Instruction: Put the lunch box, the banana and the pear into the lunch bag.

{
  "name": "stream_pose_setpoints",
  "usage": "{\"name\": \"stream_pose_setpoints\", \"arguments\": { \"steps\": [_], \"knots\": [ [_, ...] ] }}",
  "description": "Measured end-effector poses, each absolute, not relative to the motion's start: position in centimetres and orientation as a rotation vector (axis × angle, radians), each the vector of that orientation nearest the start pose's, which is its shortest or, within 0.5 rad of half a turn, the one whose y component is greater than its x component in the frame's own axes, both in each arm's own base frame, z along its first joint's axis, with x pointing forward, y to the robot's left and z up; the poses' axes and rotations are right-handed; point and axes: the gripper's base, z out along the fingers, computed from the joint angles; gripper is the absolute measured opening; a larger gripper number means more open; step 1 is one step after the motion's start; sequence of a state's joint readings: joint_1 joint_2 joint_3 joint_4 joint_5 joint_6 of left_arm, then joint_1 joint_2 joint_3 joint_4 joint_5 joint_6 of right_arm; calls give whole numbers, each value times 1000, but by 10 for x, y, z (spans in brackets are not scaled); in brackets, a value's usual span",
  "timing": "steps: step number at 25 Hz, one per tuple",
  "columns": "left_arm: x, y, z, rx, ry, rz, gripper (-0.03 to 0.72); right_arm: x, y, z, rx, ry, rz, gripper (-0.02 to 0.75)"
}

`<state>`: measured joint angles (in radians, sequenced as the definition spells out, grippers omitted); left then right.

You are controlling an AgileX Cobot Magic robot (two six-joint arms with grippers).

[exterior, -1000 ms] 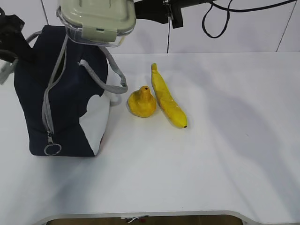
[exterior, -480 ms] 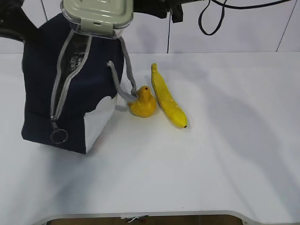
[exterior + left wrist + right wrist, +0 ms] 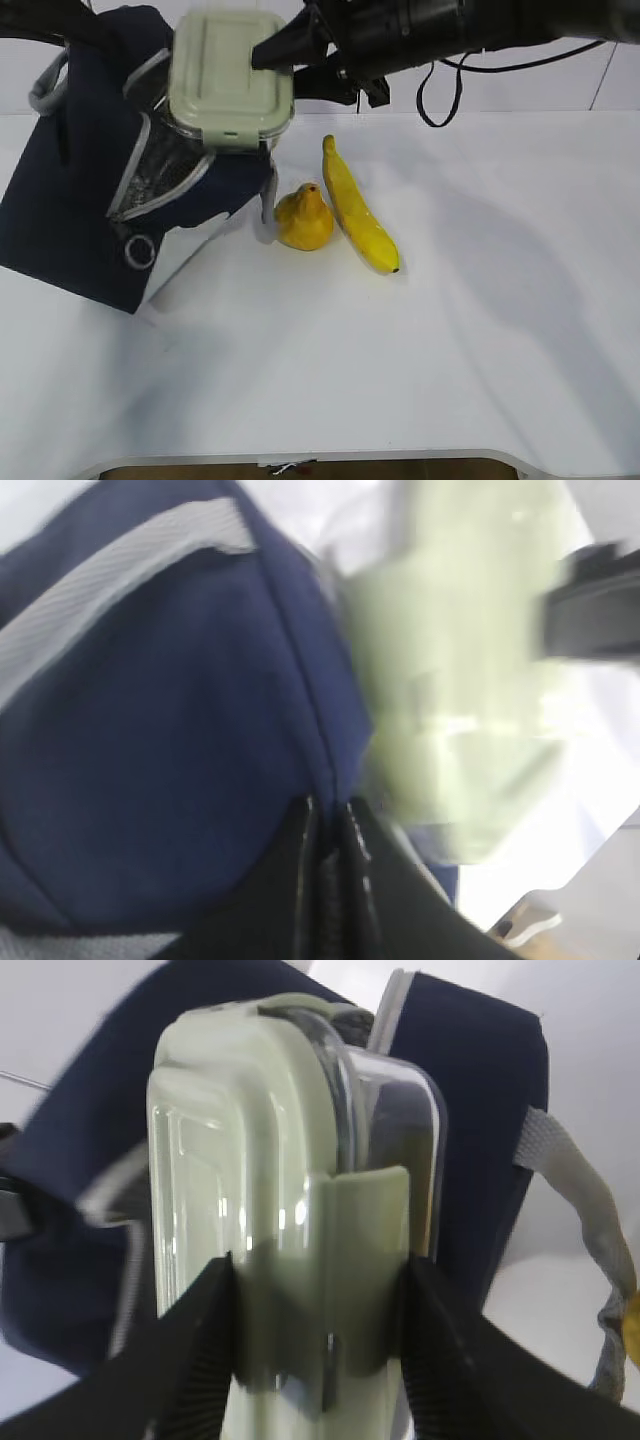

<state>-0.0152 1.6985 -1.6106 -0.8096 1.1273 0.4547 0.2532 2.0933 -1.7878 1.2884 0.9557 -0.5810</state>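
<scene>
Tilted further now, the lunch bag (image 3: 80,215) opens toward the lunch box (image 3: 230,80) clamped in the right claw (image 3: 290,60); left claw (image 3: 325,825) pinches the bag.

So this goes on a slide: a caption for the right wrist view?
Right gripper clamps the green-lidded lunch box at the open navy lunch bag.

No text, label or number can be read anywhere.
</scene>
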Motion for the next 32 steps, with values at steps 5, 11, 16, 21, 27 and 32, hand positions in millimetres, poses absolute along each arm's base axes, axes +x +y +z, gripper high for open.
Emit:
{"name": "stream_pose_setpoints", "arguments": {
  "steps": [5,11,16,21,27,32],
  "knots": [
    [364,-69,368,336,2338,-949,13,443,188,268,-246,2260,1409,370],
    [368,-81,375,356,2202,-1102,13,441,189,269,-251,2256,1446,369],
    [372,-100,375,385,2129,-1154,13,438,192,284,-322,2223,1509,369],
    [370,-107,373,440,2141,-1133,13,443,192,294,-314,2181,1477,369],
    [377,-106,358,497,2174,-1072,13,448,196,283,-288,2196,1449,369],
    [389,-108,336,496,2215,-1098,13,450,207,266,-308,2240,1377,369]
  ]
}}
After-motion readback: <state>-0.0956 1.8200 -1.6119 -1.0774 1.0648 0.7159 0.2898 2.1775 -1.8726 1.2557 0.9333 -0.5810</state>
